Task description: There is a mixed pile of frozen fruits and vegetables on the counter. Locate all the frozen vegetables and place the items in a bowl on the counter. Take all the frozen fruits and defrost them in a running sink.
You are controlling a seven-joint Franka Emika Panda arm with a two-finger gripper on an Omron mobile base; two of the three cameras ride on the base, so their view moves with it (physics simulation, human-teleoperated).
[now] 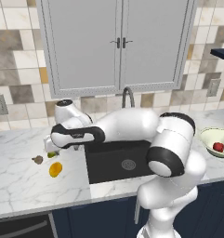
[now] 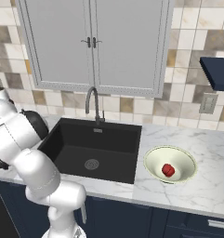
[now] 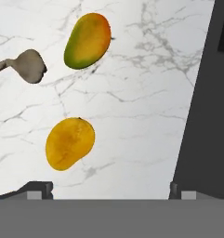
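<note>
Pincer: the pincer [image 3: 108, 190] hung over the worktop [image 1: 20, 181] left of the sink [image 2: 92, 144]; its 2 tips stood wide apart at the bottom of the hand view, with nothing between them.
Red item: it lay in the bowl [image 2: 153, 160], right of the sink, so 1 vegetable looked done.
Mushroom: the grey-brown mushroom [image 3: 27, 66] lay on the marble, near the greener mango [image 3: 88, 41] but apart from it.
Orange mango: the orange mango [image 3: 69, 143] lay nearest the tips, off to one side of the gap between them.
Risk 1: a straight descent would probably have put a tip on the orange mango, not around it; the smooth oval could then roll off.
Risk 2: the mushroom was small and low, so closing tips might have nudged it into the greener mango.
Risk 3: sorting could go wrong, as mangoes belonged in the sink, not the bowl.
Faucet: whether the faucet [image 2: 91, 103] was running could not be told.
</note>
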